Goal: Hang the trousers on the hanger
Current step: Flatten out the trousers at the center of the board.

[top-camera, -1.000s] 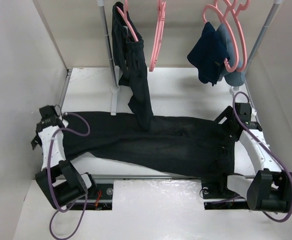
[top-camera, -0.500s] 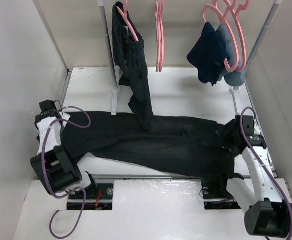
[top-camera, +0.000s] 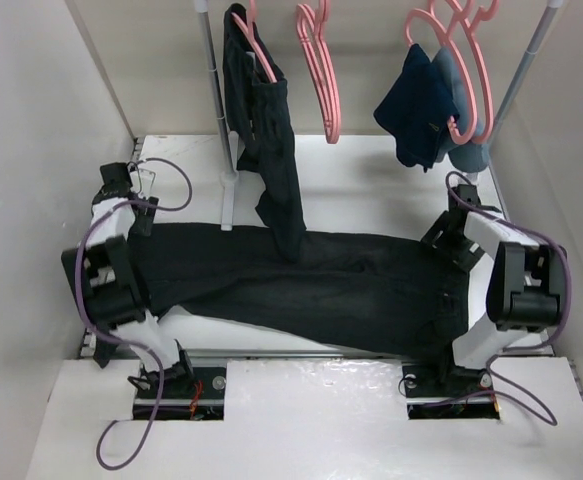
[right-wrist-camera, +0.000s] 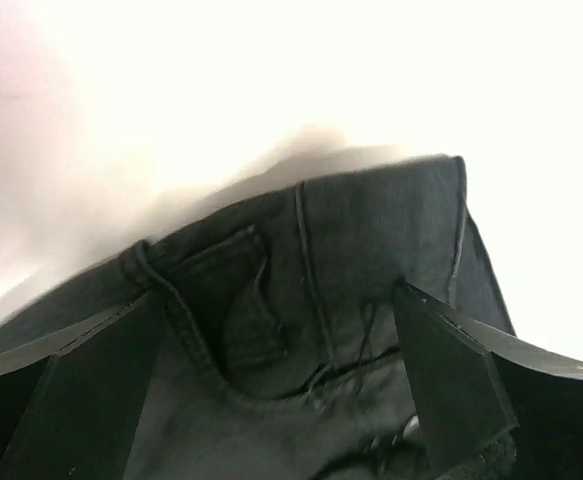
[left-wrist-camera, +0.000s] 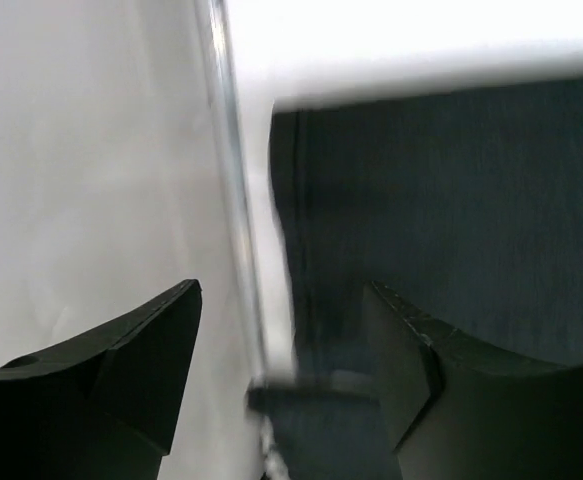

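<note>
The hanger's (top-camera: 328, 118) hook was cut off at 12 o'clock of the top view. The hanging dark pair's (top-camera: 271, 140) leg end covered part of the trousers (top-camera: 371, 290). The left wrist view was blurred; glare washed out the right wrist view from 9 to 1 o'clock.

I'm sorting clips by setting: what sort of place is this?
Likely a robotics lab cell for clothes handling: a left robot arm and right robot arm at a white table, long black fabric trousers spread across it, and a thin pink plastic hanger hung above.
</note>
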